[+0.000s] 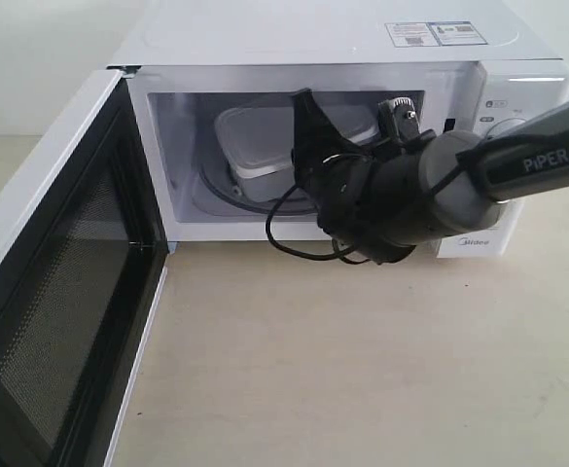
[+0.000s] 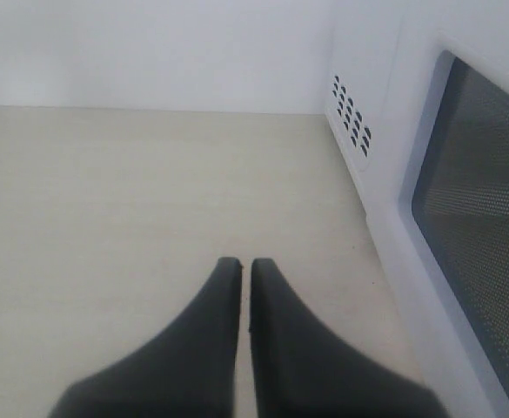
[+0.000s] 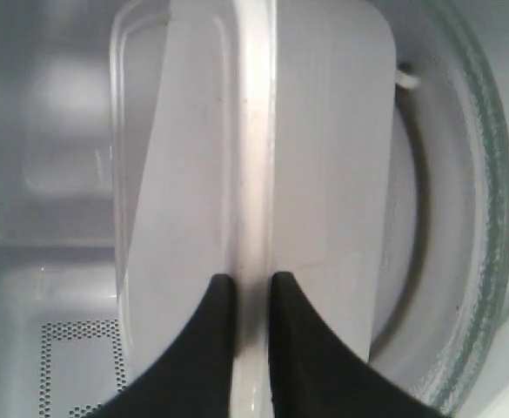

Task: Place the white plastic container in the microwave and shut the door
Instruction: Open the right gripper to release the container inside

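Note:
The white microwave (image 1: pixel 342 39) stands at the back with its door (image 1: pixel 60 292) swung wide open to the left. The white plastic container (image 1: pixel 255 146) is inside the cavity, over the glass turntable (image 1: pixel 216 195). My right gripper (image 1: pixel 306 112) reaches into the cavity and is shut on the container's rim. In the right wrist view the black fingers (image 3: pixel 219 300) flank the rim of the container (image 3: pixel 193 174), gripper (image 3: pixel 252 280). My left gripper (image 2: pixel 245 263) is shut on nothing, low over the table beside the door's mesh window (image 2: pixel 480 218). It is out of the exterior view.
The right arm and its black cable (image 1: pixel 294 248) fill the right half of the cavity opening. Vent holes (image 2: pixel 351 122) mark the microwave's side wall. The beige table (image 1: pixel 362 370) stretches in front. The two dials are mostly hidden behind the arm.

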Motion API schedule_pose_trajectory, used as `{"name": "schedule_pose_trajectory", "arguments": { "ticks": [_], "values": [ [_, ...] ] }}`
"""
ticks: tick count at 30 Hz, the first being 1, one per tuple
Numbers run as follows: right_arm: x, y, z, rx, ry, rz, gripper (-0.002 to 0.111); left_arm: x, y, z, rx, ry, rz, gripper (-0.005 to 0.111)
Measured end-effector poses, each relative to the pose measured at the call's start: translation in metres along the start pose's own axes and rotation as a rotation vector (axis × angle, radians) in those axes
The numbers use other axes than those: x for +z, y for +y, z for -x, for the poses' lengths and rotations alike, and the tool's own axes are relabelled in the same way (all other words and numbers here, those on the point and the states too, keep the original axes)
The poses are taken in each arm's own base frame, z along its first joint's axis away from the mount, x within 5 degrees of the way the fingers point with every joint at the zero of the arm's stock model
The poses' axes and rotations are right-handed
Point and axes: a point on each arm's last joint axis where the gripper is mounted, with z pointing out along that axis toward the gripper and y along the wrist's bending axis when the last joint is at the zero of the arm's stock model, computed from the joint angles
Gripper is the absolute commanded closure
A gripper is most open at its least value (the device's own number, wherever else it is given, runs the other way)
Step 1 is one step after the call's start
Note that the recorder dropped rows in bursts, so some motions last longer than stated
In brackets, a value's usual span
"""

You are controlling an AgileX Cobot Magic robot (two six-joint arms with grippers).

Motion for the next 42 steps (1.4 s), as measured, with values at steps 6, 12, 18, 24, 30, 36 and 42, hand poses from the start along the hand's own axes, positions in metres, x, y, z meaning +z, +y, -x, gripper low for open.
{"name": "schedule_pose_trajectory", "arguments": {
  "ticks": [6,12,18,24,30,36,42],
  "values": [
    [0.000,0.002,-0.001,-0.034,0.019,0.025,0.108,0.000,0.000,0.000,0.000,0.000,0.000,0.102],
    [0.002,0.006,-0.004,-0.035,0.068,0.079,0.108,0.000,0.000,0.000,0.000,0.000,0.000,0.102],
    [0.001,0.008,-0.007,-0.039,0.097,0.101,0.076,0.000,0.000,0.000,0.000,0.000,0.000,0.102],
    [0.002,0.009,-0.007,0.001,0.097,0.102,0.052,0.000,0.000,0.000,0.000,0.000,0.000,0.102],
    [-0.007,0.022,-0.005,0.000,0.129,0.108,0.096,0.000,0.000,0.000,0.000,0.000,0.000,0.102],
    [-0.028,0.040,-0.006,-0.191,0.254,0.069,0.108,0.000,0.000,0.000,0.000,0.000,0.000,0.102],
    [-0.041,0.042,-0.010,-0.559,0.379,0.061,0.108,0.000,0.000,0.000,0.000,0.000,0.000,0.102]
  ]
}}
